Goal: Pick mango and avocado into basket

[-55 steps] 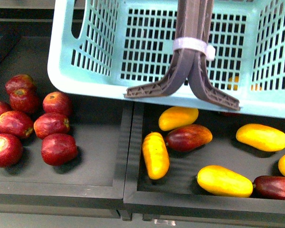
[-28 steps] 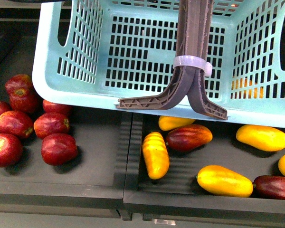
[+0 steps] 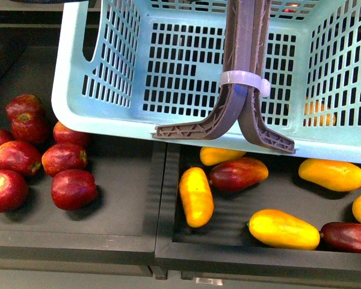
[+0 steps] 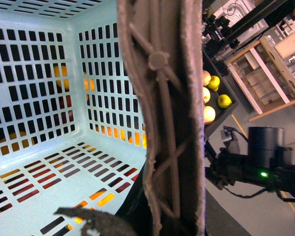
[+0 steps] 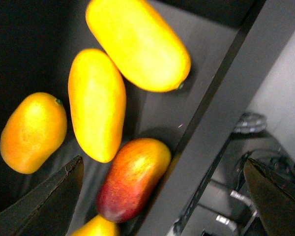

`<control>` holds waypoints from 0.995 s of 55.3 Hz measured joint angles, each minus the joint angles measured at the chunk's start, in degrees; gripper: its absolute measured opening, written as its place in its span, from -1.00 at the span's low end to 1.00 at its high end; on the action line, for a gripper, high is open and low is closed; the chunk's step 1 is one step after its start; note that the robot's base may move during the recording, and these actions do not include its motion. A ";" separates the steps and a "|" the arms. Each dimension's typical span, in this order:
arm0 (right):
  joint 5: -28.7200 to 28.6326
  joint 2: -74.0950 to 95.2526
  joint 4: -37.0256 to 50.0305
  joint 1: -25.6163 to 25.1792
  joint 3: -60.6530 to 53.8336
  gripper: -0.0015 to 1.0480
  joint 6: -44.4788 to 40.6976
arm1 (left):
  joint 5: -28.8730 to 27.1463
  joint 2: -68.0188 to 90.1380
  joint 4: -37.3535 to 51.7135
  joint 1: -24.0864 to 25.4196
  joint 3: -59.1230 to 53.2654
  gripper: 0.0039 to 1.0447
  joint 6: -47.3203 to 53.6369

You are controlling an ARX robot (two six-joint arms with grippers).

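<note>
The left arm hangs the basket (image 3: 108, 108) by its handles (image 3: 243, 78), jaws seemingly pinched on them, tilted open above the tray (image 3: 168, 241) where the mango (image 5: 97, 103) lies, so the right gripper (image 5: 164, 194), jaws spread overhead, has only a short lift.

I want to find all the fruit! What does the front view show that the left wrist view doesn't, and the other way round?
Only the front view shows the red apples, the yellow mangoes in plain sight and the white zip tie. Only the left wrist view shows pale yellow round fruit beyond the basket, a wooden frame and a black device with a green light. Both show the teal basket and its grey-brown handles.
</note>
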 joint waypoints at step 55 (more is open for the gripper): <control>10.08 28.06 -3.54 11.45 28.44 0.83 19.89 | 0.07 0.00 0.00 0.00 0.00 -0.88 0.02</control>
